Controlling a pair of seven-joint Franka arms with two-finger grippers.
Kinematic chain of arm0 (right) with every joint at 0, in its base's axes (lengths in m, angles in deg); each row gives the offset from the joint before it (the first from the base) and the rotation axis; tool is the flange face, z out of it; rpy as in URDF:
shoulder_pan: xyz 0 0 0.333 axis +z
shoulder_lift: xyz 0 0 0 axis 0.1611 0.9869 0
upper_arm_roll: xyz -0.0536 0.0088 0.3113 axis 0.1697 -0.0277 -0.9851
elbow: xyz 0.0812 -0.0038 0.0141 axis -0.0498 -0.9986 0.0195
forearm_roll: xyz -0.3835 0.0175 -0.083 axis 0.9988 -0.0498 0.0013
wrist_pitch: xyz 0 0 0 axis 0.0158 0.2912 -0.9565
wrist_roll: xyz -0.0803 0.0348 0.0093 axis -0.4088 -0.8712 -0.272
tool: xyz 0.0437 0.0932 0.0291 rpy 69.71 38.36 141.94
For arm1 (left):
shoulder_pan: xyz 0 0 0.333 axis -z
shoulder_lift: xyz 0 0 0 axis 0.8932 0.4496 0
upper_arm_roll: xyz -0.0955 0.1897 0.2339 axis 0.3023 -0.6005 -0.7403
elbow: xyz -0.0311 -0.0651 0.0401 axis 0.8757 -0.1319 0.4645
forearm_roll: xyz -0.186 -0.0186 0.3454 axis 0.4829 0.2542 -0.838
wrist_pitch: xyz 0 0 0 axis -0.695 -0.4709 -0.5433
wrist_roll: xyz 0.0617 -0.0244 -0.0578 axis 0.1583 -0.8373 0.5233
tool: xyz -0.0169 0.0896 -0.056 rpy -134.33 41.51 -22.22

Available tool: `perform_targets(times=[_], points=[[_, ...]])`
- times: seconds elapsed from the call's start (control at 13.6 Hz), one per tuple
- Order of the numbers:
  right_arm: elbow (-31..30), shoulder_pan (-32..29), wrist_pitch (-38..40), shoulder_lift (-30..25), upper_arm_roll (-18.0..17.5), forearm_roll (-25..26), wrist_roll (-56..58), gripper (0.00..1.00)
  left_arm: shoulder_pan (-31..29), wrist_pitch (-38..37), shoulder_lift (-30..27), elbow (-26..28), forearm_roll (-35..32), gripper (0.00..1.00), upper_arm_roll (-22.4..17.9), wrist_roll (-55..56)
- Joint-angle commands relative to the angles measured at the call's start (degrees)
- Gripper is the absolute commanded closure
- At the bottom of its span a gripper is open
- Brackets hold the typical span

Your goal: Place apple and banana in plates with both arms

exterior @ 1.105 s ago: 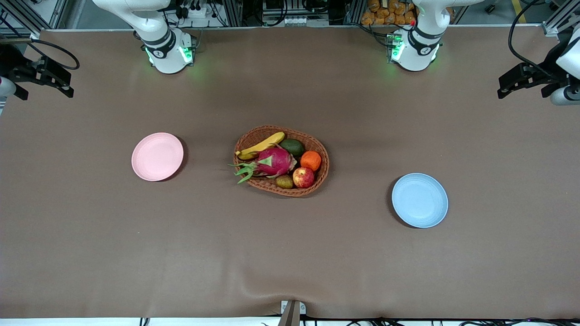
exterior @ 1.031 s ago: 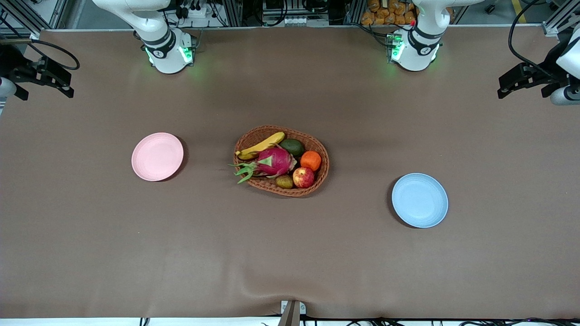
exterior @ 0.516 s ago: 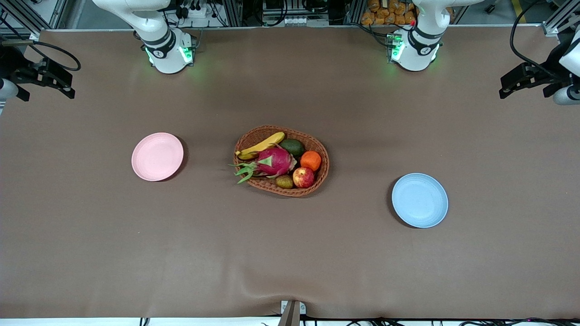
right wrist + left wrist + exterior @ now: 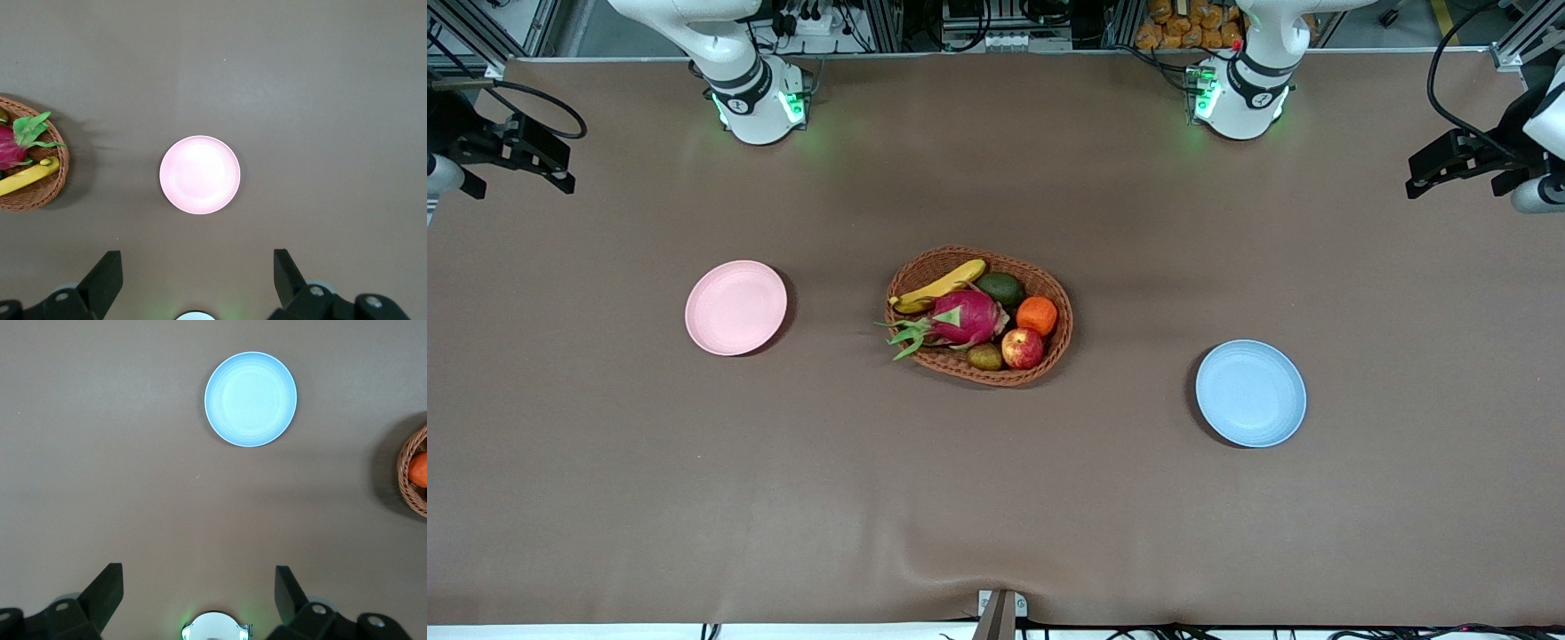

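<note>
The apple point(image 4: 1023, 348) and the banana point(image 4: 941, 286) lie in the wicker basket point(image 4: 1060, 302) at the table's middle. The pink plate point(image 4: 735, 308) sits toward the right arm's end and the blue plate point(image 4: 1250, 393) toward the left arm's end; both are bare. My right gripper point(image 4: 516, 178) hangs high over its end of the table, open and empty; its wrist view shows the pink plate point(image 4: 199, 175), the banana point(image 4: 27, 179) and the gripper point(image 4: 197, 270). My left gripper point(image 4: 1454, 178) hangs high over its end, open and empty, and its wrist view point(image 4: 198, 587) shows the blue plate point(image 4: 250, 399).
The basket also holds a pink dragon fruit point(image 4: 965, 318), an orange point(image 4: 1037, 315), an avocado point(image 4: 1001, 288) and a kiwi point(image 4: 984, 356). The basket's rim point(image 4: 408, 487) and the orange point(image 4: 419, 468) show in the left wrist view. Brown cloth covers the table.
Both grippers have shifted only very slightly at the table's ends. Nothing on the table has moved.
</note>
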State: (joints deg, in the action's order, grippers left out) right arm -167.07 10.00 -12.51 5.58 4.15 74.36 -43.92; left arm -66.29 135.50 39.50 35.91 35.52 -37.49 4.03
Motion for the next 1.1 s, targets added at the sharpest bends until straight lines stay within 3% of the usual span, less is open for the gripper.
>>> perform_targets(times=[0.0,1.03], points=[[1.3,0.3,0.5,0.6,0.3,0.6,0.4,0.00,0.0,-0.2,0.6,-1.4,0.8,0.00,0.1,0.1],[1.4,0.2,0.6,0.9,0.4,0.5,0.5,0.00,0.4,3.1,1.9,-0.6,4.1,0.00,0.9,0.5]])
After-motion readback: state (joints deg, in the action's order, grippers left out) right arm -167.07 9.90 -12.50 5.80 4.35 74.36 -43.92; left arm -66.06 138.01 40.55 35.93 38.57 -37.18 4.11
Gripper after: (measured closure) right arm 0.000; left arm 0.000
